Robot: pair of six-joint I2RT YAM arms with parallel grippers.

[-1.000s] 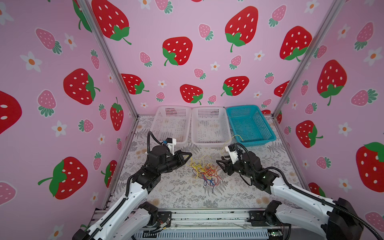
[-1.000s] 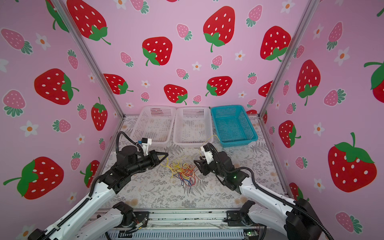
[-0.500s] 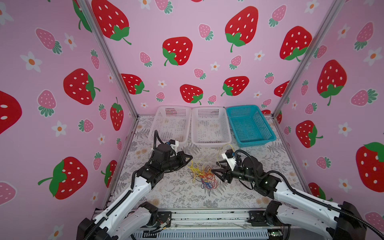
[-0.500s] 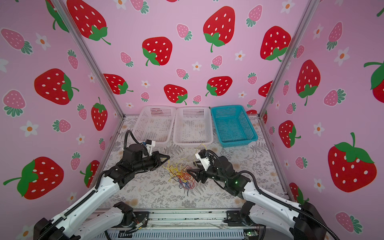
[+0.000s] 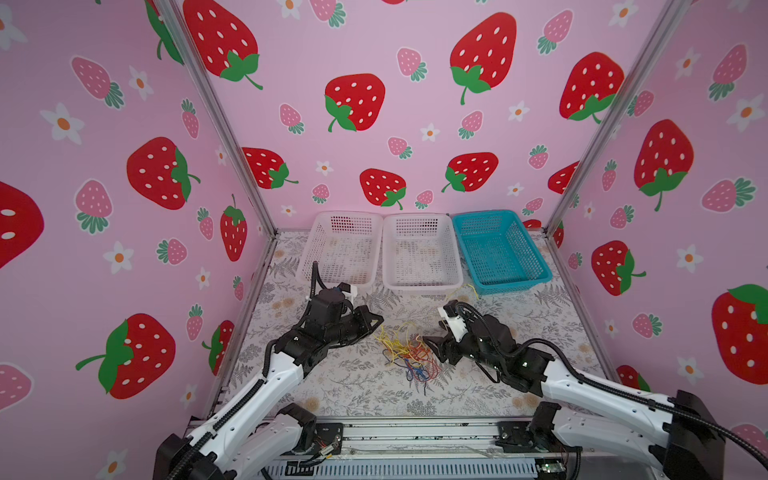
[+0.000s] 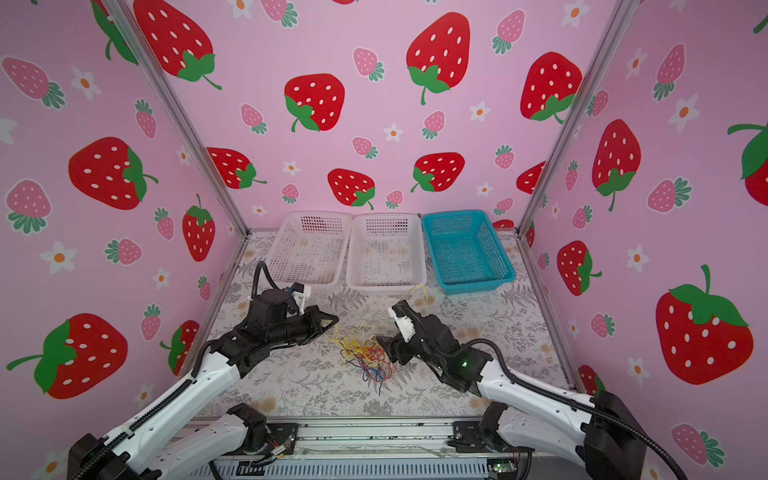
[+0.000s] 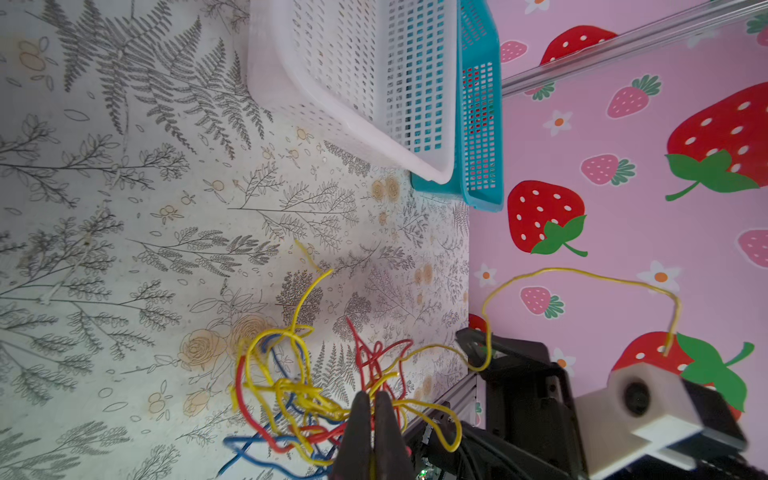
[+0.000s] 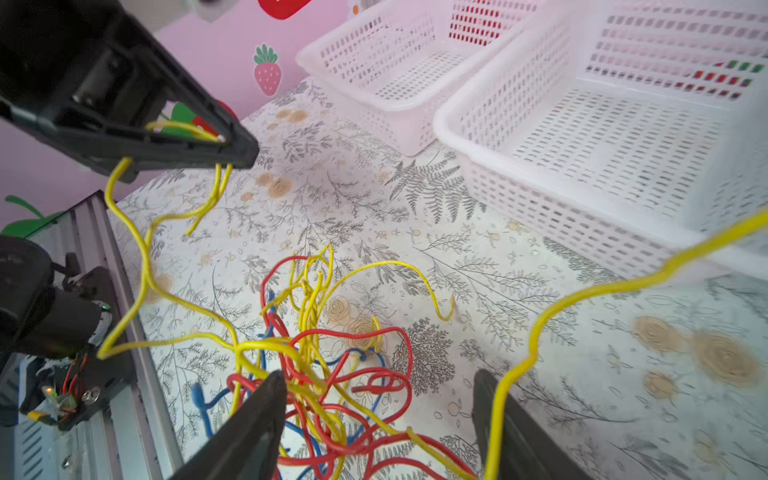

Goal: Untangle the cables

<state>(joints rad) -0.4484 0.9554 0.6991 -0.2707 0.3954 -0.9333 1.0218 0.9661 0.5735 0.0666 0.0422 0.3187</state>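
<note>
Over on the left side, the left arm (image 5: 286, 370) has its jaws pinched fully shut on one yellow strand (image 8: 144, 257), which trails from the tips down into the heap. Smack in the middle of the surface (image 5: 353, 395), between the two arms, sit the cables (image 5: 409, 357). They're thin yellow, red and dark blue wires, all looped through each other in one loose knot, so nothing's separated yet.

Moving right, the right arm (image 5: 590, 388) has its jaws spread wide, one on each side of the knot's near edge, with nothing gripped. A long yellow loop (image 7: 582, 272) is draped over that arm's front end and rests against one jaw. Can't tell if it's the same wire the left side holds.

Looks like the very start of the job: one end anchored, and the second hold being lined up. The next move probably calls for the right jaws to drop onto a single strand, not a whole bunch, and close. Then it's a slow pull away from the left so the loops slide instead of cinching. That draped loop could snag, so it's worth watching.
</note>
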